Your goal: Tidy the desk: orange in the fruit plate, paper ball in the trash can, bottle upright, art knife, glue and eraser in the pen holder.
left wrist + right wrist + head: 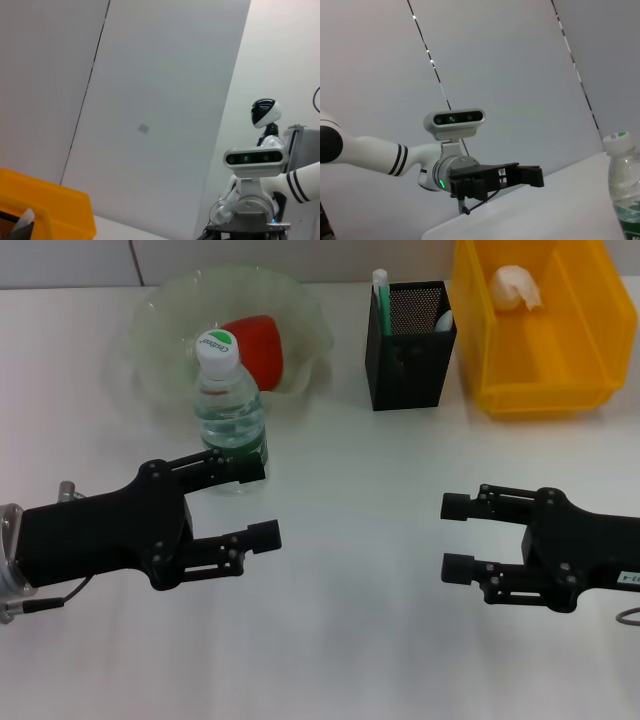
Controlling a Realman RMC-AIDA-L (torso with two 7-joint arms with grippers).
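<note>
The orange (258, 345) lies in the translucent fruit plate (165, 310) at the back left. Just in front of the plate the water bottle (230, 405) stands upright; it also shows in the right wrist view as the bottle (623, 185). A black mesh pen holder (410, 365) holds a green-and-white stick (380, 288) and a white item (443, 318); which is art knife, glue or eraser I cannot tell. The paper ball (517, 287) rests in the yellow trash can (545, 370). My left gripper (262, 502) is open beside the bottle's base, holding nothing. My right gripper (456, 537) is open over bare table.
The white table (350, 640) stretches between and in front of both grippers. The left wrist view shows a corner of the yellow bin (50, 207), a wall and another white robot (255, 175) far off. The left arm's gripper (532, 177) appears in the right wrist view.
</note>
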